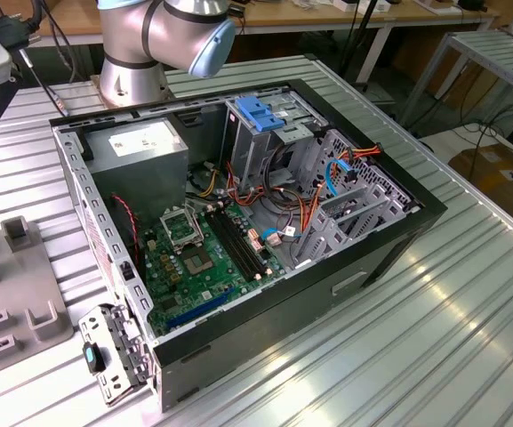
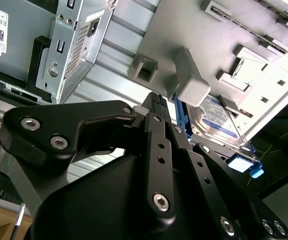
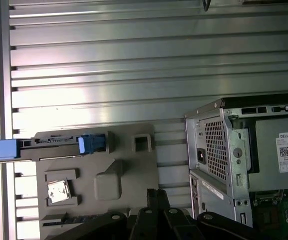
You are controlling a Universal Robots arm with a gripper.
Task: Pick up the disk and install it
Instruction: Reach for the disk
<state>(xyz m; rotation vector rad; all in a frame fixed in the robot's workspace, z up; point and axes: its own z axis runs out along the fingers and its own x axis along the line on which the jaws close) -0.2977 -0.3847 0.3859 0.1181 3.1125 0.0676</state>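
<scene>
Hovering over the grey holder (image 3: 134, 170), so I'd call this the approach part of the pick: nothing grabbed yet, nothing installed. The disk (image 2: 218, 117) stands on edge in a slot along the holder's rim, label face showing in the second wrist view, with blue plastic at both ends. The gripper (image 2: 156, 100) sits above the holder, just beside the disk and not touching it. The fingers (image 2: 159, 150) look pressed together with nothing between them, as far as I can make out.

My guess is that grabbing it needs the fingers spread enough to straddle the thin metal body, then lined up over its top edge between the blue ends.

Room-wise, a chunky grey post (image 2: 191, 82) stands right against the disk's label side, so that side is tight. The computer case (image 1: 238, 222) has its rear corner near the holder. The ribbed desk (image 3: 134, 75) past the disk is open. In the exterior view, the metal cage (image 1: 260, 133) inside the case sits among loose cables.
</scene>
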